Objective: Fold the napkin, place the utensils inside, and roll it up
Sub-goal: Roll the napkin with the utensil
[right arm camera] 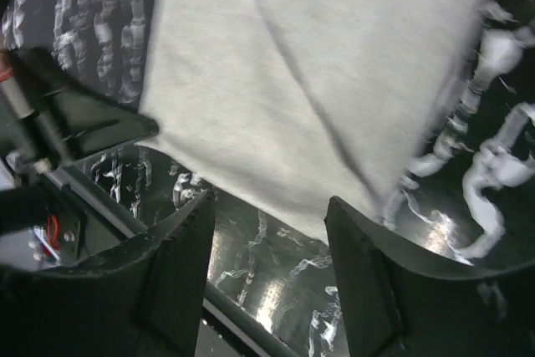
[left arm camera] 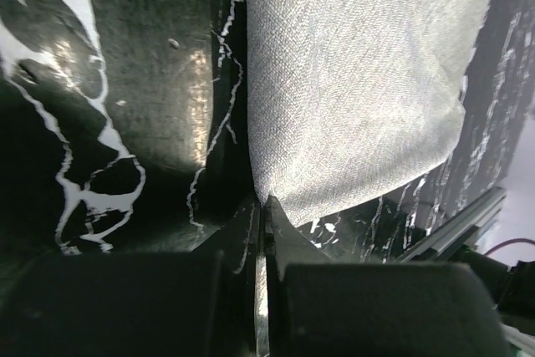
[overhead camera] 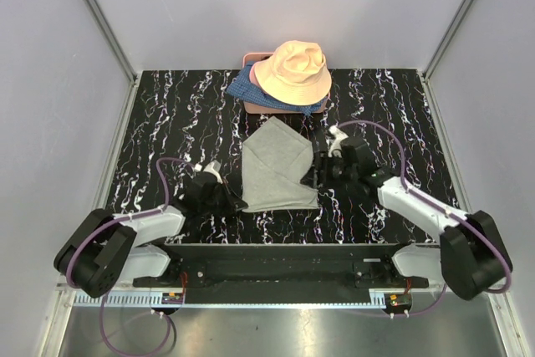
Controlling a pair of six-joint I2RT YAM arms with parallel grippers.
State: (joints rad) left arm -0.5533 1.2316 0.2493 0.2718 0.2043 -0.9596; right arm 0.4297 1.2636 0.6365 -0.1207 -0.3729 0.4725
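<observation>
Tray (overhead camera: 250,58) — blue fabric (overhead camera: 242,88), hat (overhead camera: 292,71), napkin (overhead camera: 276,169) near

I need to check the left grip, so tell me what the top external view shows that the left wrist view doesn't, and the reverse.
Only the top external view: the peach hat on blue patterned fabric at the far edge, both arms, and the right gripper at the right edge of the napkin. Only the left wrist view: a close look at the left gripper, shut and apparently pinching a napkin corner. Both views: the grey napkin and the black marbled table.
</observation>
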